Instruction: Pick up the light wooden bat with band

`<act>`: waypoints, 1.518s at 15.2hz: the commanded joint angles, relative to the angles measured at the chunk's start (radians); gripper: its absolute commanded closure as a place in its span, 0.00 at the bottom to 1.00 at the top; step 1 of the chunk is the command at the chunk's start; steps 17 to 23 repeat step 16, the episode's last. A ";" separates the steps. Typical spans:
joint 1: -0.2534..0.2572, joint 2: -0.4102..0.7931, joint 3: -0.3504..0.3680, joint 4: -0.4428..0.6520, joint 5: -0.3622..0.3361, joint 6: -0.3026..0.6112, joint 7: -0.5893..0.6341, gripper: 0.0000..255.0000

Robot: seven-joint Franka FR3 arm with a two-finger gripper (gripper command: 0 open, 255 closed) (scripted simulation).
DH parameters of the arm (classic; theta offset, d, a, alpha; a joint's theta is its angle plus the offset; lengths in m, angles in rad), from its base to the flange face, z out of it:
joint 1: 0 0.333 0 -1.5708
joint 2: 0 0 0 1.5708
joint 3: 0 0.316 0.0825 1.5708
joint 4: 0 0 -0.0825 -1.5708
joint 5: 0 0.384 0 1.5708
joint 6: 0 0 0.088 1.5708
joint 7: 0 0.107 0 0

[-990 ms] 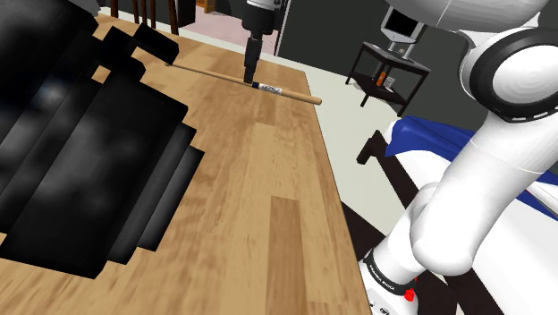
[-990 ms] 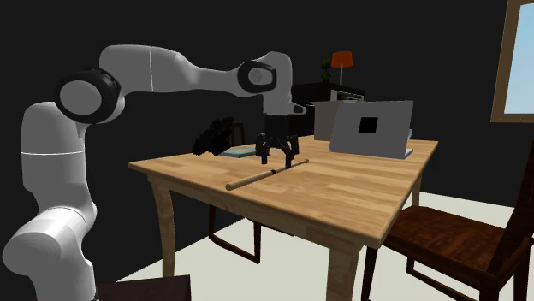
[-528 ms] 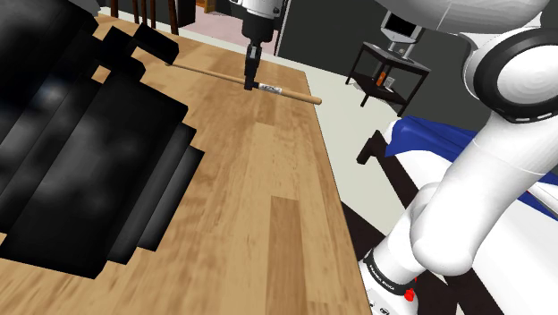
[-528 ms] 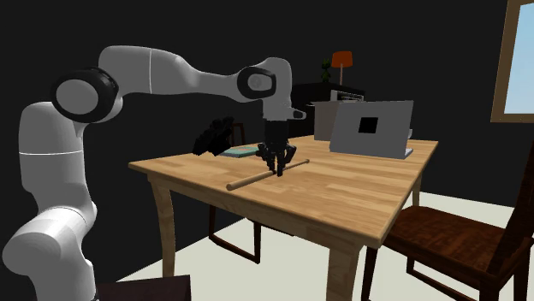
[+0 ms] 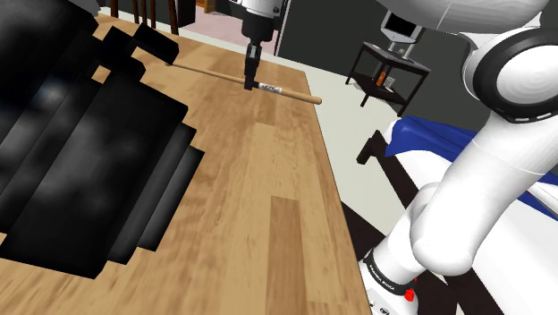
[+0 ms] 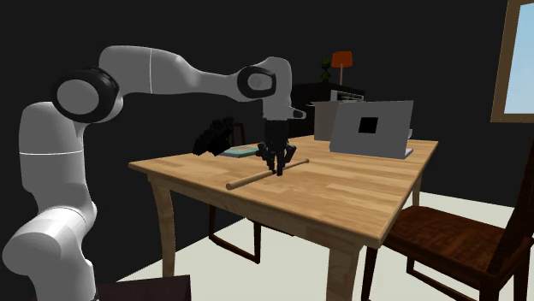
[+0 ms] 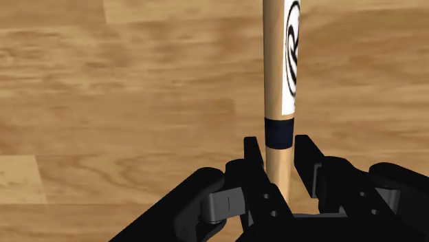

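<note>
Fingertips [image 7: 252, 148] of the all-black two-finger gripper [image 7: 278, 148] are closed on the single light wooden bat [image 7: 273, 62], one on either side of its round shaft, which lies flat on the light wooden table [image 7: 103, 103]. Just past the grip sits one dark navy band [image 7: 279, 132], then one white label [image 7: 291, 69] carrying a black oval mark with what reads as an R. In the shoulder view the bat [image 5: 210, 74] lies toward 12 o'clock on the table [image 5: 268, 224], running roughly from 9 to 3 o'clock. One open grey laptop [image 6: 368, 128] stands at 2 o'clock of the gripper [image 6: 276, 169] in the second exterior view.
</note>
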 commanded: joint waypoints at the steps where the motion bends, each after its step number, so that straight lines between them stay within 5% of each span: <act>1: 0.001 0.004 0.001 0.024 0.000 -0.021 0.000 1.00; 14: 0.003 0.069 0.002 0.289 -0.003 -0.221 0.001 1.00; 23: 0.003 0.070 0.002 0.292 -0.003 -0.224 0.001 1.00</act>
